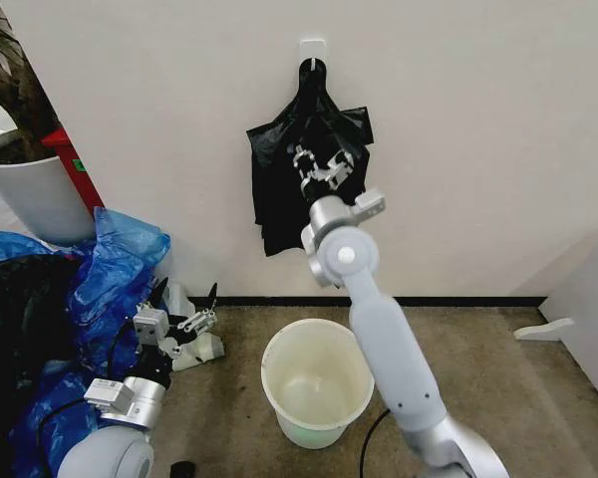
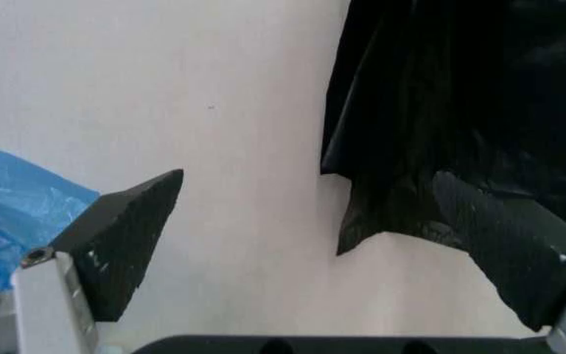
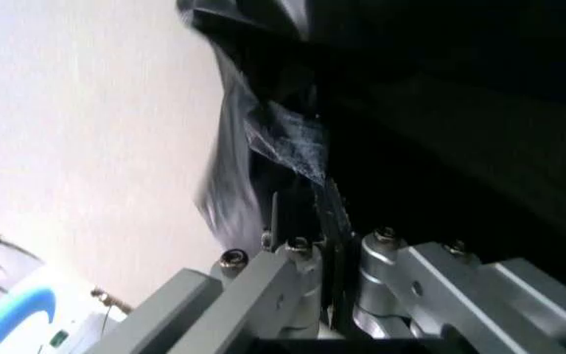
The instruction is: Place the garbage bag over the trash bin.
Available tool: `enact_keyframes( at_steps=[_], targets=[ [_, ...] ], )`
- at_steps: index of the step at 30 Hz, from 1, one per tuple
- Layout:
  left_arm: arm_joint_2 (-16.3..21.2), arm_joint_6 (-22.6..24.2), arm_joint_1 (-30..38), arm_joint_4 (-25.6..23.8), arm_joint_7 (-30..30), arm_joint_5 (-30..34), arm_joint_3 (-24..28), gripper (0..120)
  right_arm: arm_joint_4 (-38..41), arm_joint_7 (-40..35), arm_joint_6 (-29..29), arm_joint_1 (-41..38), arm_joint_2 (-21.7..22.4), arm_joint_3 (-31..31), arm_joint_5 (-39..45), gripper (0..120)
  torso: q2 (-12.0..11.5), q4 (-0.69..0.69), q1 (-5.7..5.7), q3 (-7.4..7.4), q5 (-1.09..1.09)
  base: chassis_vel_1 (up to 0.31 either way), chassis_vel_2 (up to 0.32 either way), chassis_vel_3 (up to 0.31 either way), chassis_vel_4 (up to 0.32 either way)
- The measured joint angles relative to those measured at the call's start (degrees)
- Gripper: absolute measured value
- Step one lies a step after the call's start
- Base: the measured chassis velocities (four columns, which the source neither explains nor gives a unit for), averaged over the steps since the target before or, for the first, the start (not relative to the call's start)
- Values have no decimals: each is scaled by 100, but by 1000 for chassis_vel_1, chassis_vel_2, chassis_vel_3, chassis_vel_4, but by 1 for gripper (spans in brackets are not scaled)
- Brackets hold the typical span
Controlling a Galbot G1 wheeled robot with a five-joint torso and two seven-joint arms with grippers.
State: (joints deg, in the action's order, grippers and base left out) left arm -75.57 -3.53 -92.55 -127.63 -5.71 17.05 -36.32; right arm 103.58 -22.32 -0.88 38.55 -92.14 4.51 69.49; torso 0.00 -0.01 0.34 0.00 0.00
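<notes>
A flat black bundle [image 1: 279,204] with pointed corners hangs from a white wall hook [image 1: 313,50]. My right gripper [image 1: 321,165] is raised against its front. In the right wrist view this gripper [image 3: 320,215] is shut on a wrinkled fold of glossy black film, the garbage bag [image 3: 281,140]. The trash bin [image 1: 317,378], a pale round bucket, stands empty on the floor below, beside the right arm. My left gripper [image 1: 186,295] waits low to the bin's left, open with nothing between its fingers. In the left wrist view, the left gripper [image 2: 312,243] faces the bundle's lower corners [image 2: 460,110].
Bright blue plastic bags [image 1: 115,264] and dark film [image 1: 10,309] are heaped on the floor at the left. Behind them stand a large white plant pot [image 1: 30,194] and a red object [image 1: 75,164]. A white panel [image 1: 588,299] closes the right side.
</notes>
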Motion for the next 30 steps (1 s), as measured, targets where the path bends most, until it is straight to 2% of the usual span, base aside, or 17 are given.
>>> enact_keyframes(
  at_steps=[12, 30],
  targets=[
    [-60, -153, -40, 29, -38, -2, 2, 100, 860, 142, -91, 1419, 74, -189, -214, 0, 0, -1, -1, 0, 1, 0, 0, 0, 0],
    [-69, -288, -86, 70, -135, 29, 21, 100, 1374, 589, -88, 2831, 179, -169, -783, 0, 0, -1, -1, 0, 0, 0, 0, 0, 0]
  ],
)
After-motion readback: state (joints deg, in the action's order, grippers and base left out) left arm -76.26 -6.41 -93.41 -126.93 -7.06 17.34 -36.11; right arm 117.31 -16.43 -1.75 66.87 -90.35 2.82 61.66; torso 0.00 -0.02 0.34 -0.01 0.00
